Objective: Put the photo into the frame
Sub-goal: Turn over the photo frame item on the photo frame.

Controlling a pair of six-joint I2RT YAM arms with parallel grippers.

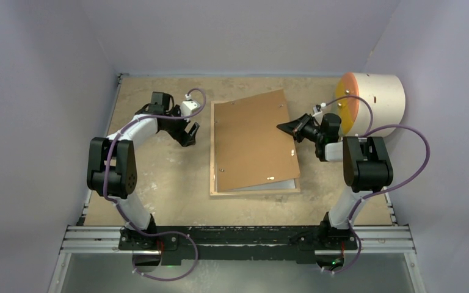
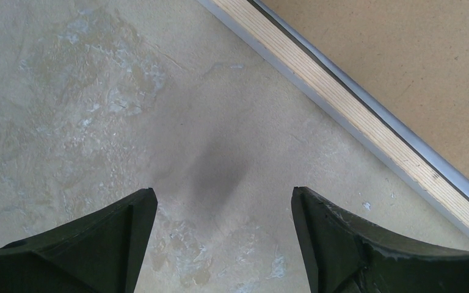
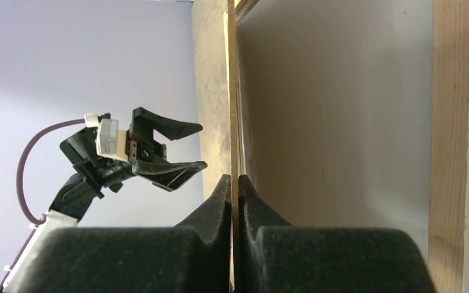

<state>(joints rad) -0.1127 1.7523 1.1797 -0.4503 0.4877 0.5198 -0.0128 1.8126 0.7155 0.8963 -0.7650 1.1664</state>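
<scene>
The frame [image 2: 366, 116] has a back of pale grained wood edged with smooth silvery trim, the backing board [image 1: 253, 140] is matt brown, the table [image 2: 98, 91] rough and blotchy, the left gripper [image 2: 224, 198] matt black plastic.

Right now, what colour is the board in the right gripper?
Plain brown; the board shows best in the top external view.

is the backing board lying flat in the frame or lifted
Lifted. The right gripper pinches the board by its right edge; it sits skewed across the frame, and the right wrist view shows a gap under it.
</scene>
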